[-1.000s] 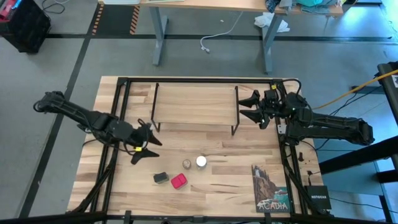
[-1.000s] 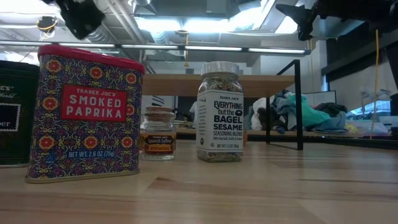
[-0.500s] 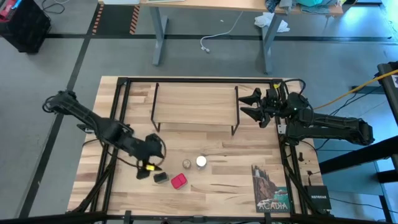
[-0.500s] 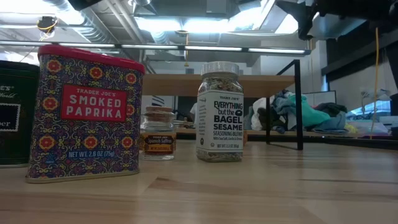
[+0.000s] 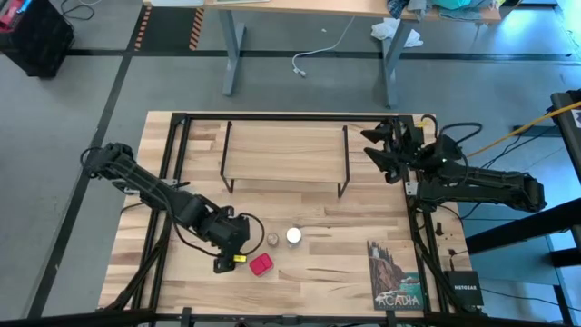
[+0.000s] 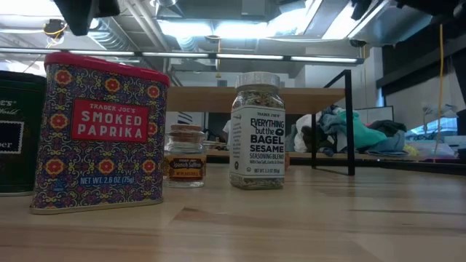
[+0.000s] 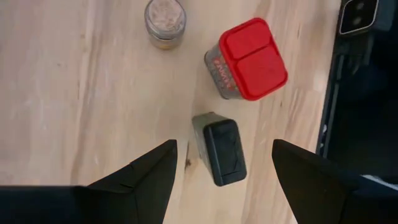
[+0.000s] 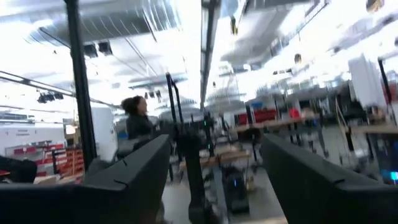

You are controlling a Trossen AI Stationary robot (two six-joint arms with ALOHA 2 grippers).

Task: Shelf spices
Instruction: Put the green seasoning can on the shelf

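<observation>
Four spices stand near the table's front: a dark square tin (image 7: 221,149), a red square tin (image 5: 261,263), a tiny tan jar (image 5: 272,240) and a white-capped clear jar (image 5: 293,235). My left gripper (image 7: 225,171) hangs open above the dark tin, pointing steeply down. Its fingers stand apart on either side of the tin, clear of it. In the high view the gripper covers that tin. The shelf (image 5: 286,153), a light-wood plank on black wire legs, stands bare at the table's far middle. My right gripper (image 5: 372,145) is open beside the shelf's right end, tipped up toward the room.
A booklet (image 5: 393,272) lies at the near right of the table. Black frame rails (image 5: 177,163) run along the table's left, far and right sides. A person (image 8: 137,118) stands far off in the room behind the table.
My left gripper has moved a little toward the table's near edge, from near the dark tin to above it, tipping from a slant to steeply down. My right gripper has tipped upward in place. Both have stayed open. The spices have not moved.
</observation>
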